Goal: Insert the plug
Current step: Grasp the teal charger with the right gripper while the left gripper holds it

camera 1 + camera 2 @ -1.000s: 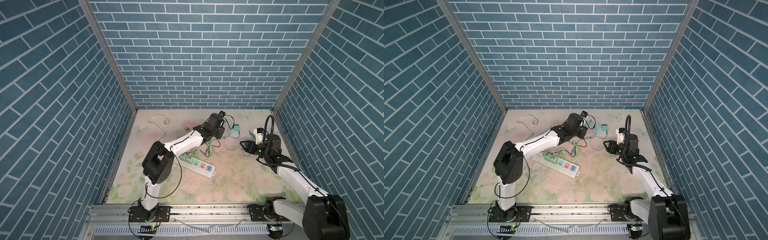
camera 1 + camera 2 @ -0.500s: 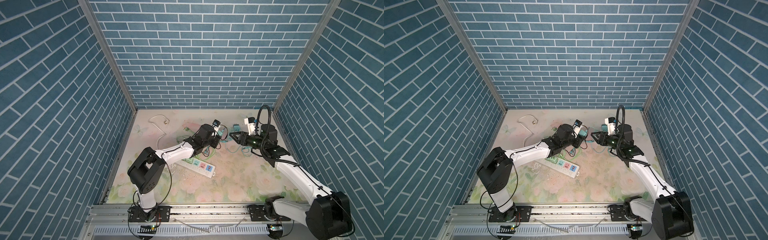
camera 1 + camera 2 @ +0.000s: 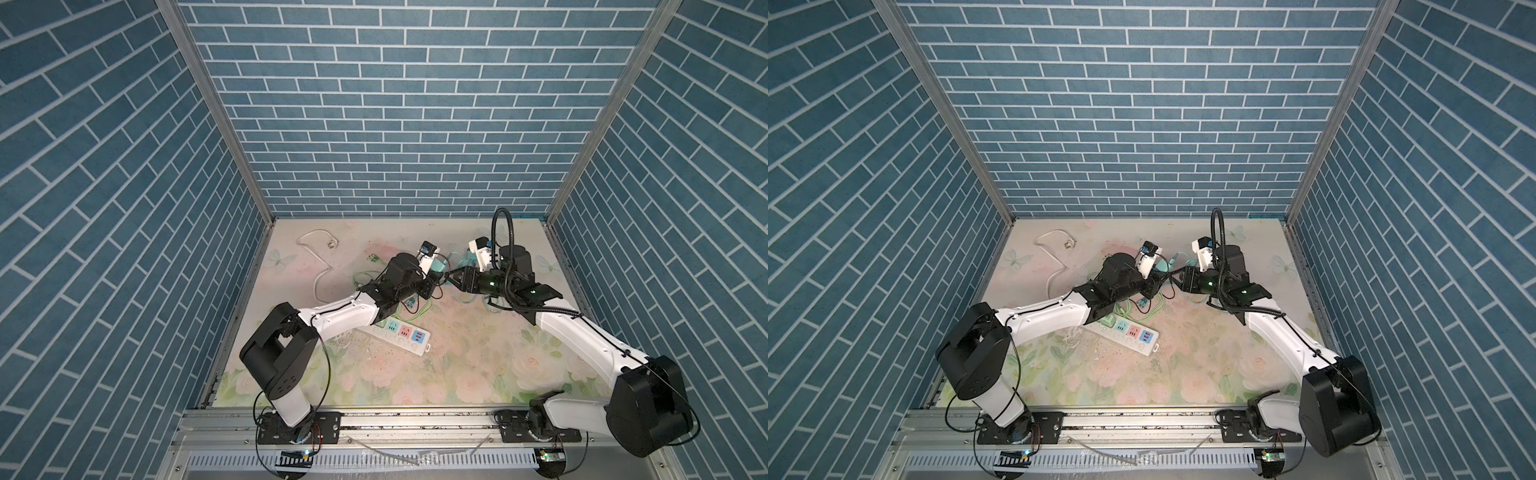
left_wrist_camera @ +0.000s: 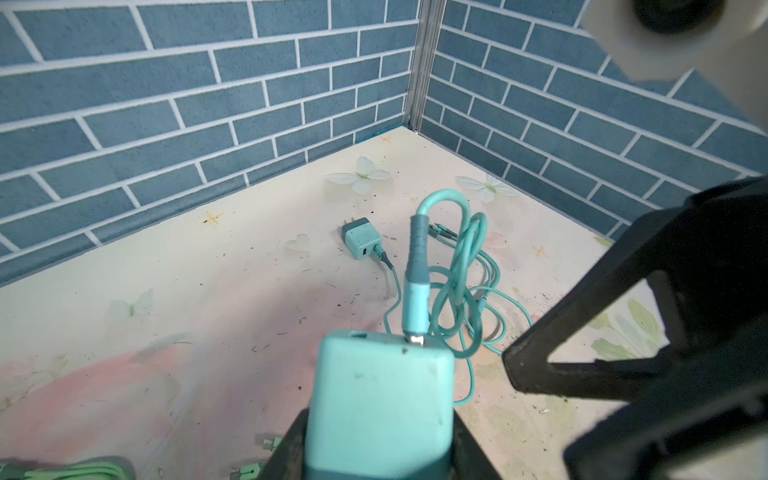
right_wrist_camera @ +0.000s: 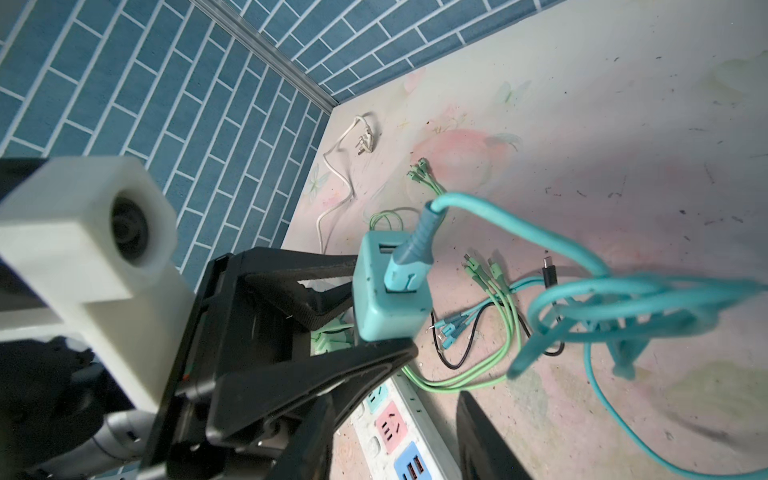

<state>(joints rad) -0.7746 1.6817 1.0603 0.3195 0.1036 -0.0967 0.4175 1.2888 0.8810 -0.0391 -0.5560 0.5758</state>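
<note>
The plug (image 4: 378, 399) is a teal charger cube with a teal cable (image 4: 465, 291) stuck in its face; its prongs are hidden. My left gripper (image 4: 378, 449) is shut on it and holds it above the mat, seen in both top views (image 3: 435, 266) (image 3: 1159, 270). In the right wrist view the cube (image 5: 388, 299) sits between the left gripper's black fingers (image 5: 316, 286). My right gripper (image 3: 455, 282) (image 5: 395, 436) faces the cube from the right, open, nothing between its fingers. The white power strip (image 3: 399, 334) (image 5: 390, 428) lies below, under the left forearm.
A second teal charger (image 4: 361, 239) lies on the mat near the back corner. Green cables (image 5: 498, 316) and a black cable (image 5: 457, 357) are tangled beside the strip. A white cord with a plug (image 3: 320, 245) lies at the back left. Brick walls close in three sides.
My left gripper has pulled back from the rear of the mat toward the centre with the charger. The right gripper has swung left and now faces the charger closely.
</note>
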